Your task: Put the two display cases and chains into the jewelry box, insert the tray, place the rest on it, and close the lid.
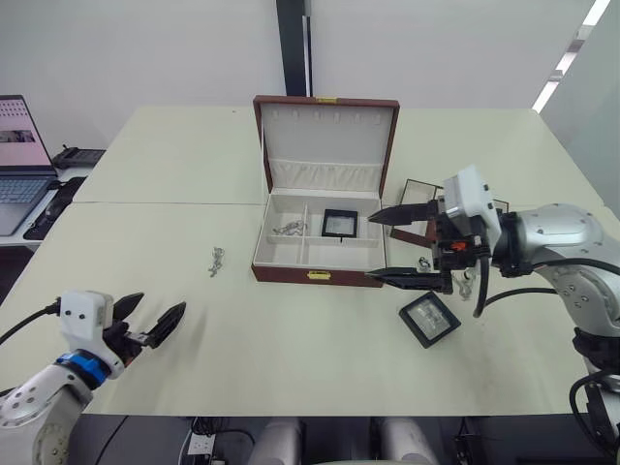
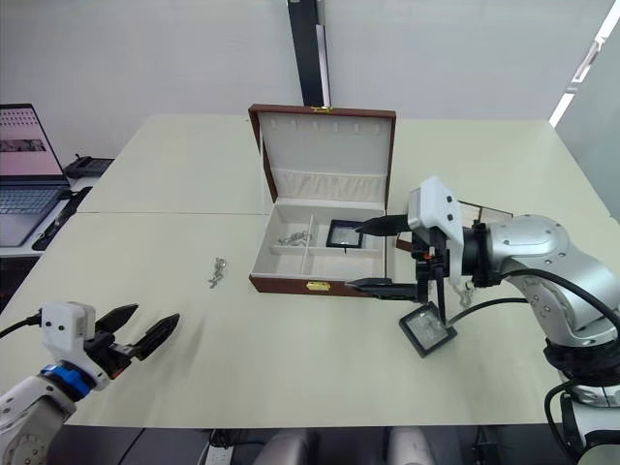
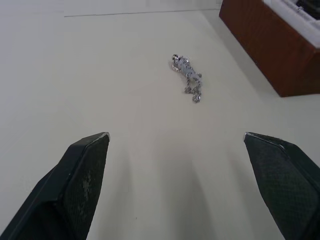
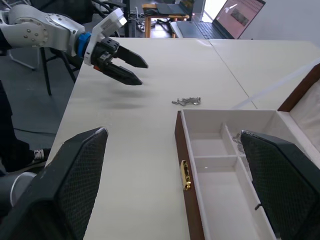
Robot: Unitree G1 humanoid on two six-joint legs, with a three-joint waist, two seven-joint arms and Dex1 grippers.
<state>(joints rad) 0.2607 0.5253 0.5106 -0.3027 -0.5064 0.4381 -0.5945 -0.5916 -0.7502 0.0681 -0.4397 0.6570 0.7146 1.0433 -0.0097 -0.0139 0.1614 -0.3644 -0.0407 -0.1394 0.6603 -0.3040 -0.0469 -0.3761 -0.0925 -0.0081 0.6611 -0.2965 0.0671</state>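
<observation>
1. Pale bench (image 1: 291, 349) w/ a brown jewelry box (image 1: 320, 242) at centre, lid up, white lining, compartments showing.
2. Right end effector (image 1: 387, 247), fingers spread wide, empty, hangs at the box's front right corner, one finger over the box's right edge, the other just outside its front wall.
3. Inside the box, just ahead of that end effector: one black display case (image 1: 340, 224) in the back right compartment, and a chain (image 1: 289, 229) in the compartment next to it.
4. Second display case (image 1: 429, 320) lies on the bench just below and to the outer side of the right end effector, near but not touching it. Small silvery items (image 1: 467, 287) sit beside it, too small to name.
5. A flat dark-framed piece, prob. the tray (image 1: 418, 189), lies behind the right end effector, partly hidden by it.
6. Left end effector (image 1: 155, 325), fingers open, empty, low over the bench. Straight ahead of it, well apart, lies a loose chain (image 3: 187, 79), w/ the box's brown wall beyond that.
7. Handling, as a judgement: chain looks light, limp, slippery; likely to slide or dangle, so pinch the bunched middle w/ fingertips pressed to the bench. The display case looks stiff, light, w/ a clear, prob. fragile face; take it by two opposite frame edges, not the top.
</observation>
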